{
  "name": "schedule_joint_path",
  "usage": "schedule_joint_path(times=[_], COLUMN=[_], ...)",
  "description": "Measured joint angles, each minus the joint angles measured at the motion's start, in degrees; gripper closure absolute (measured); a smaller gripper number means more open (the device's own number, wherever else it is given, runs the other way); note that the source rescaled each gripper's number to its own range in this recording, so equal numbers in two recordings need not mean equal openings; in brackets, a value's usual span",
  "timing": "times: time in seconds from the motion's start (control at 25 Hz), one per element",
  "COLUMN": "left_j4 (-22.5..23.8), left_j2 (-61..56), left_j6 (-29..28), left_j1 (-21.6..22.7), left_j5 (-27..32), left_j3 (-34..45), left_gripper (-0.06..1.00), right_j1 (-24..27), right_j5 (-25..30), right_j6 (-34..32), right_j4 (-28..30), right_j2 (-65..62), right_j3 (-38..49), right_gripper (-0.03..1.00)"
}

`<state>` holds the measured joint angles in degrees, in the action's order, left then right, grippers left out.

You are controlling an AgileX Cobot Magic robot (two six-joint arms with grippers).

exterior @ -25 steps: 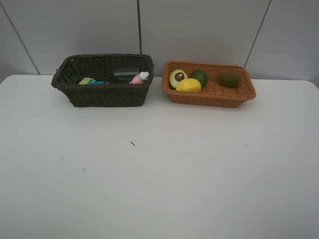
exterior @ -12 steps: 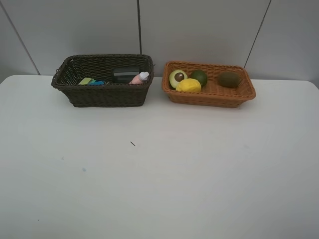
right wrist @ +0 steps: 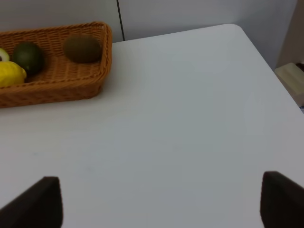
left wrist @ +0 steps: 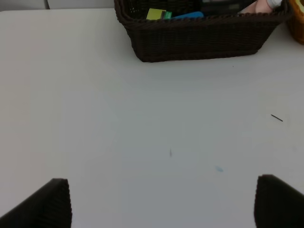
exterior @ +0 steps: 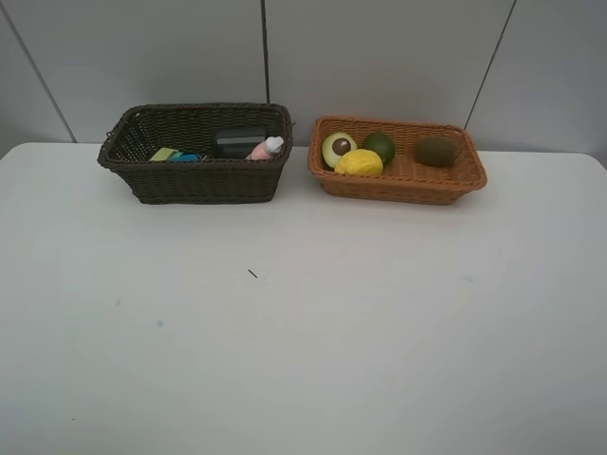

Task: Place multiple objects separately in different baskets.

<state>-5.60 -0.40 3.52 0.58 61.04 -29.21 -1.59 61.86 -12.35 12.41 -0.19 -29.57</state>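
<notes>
The dark brown basket [exterior: 204, 180] stands at the back left and holds a pink white-capped bottle [exterior: 266, 149], a dark block [exterior: 238, 140] and small green and blue items [exterior: 171, 154]. The orange-tan basket [exterior: 398, 188] to its right holds a halved avocado [exterior: 338, 148], a yellow lemon [exterior: 358, 163], a dark green fruit [exterior: 380, 146] and a brown kiwi [exterior: 436, 150]. No gripper shows in the exterior high view. My left gripper [left wrist: 164, 204] is open and empty over bare table, short of the dark basket [left wrist: 199, 40]. My right gripper [right wrist: 159, 202] is open and empty, short of the orange-tan basket [right wrist: 52, 90].
The white table [exterior: 303, 332] has a small dark mark [exterior: 252, 274] near its middle. Its right edge and rounded corner show in the right wrist view [right wrist: 266, 61], with a beige object [right wrist: 292, 80] beyond. A grey panelled wall [exterior: 379, 57] rises behind the baskets.
</notes>
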Motion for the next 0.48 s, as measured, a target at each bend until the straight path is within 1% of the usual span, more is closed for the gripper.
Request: schedule_joint_path(times=[0.48], left_j4=[0.0], left_j2=[0.0], left_j6=[0.0], left_j1=[0.0], left_j5=[0.0], left_j3=[0.0], left_gripper=[-0.04], right_j1=[0.0], right_j5=[0.0], right_j6=[0.0], right_j4=[0.0], right_j2=[0.0], right_j3=[0.0], right_gripper=[-0.01])
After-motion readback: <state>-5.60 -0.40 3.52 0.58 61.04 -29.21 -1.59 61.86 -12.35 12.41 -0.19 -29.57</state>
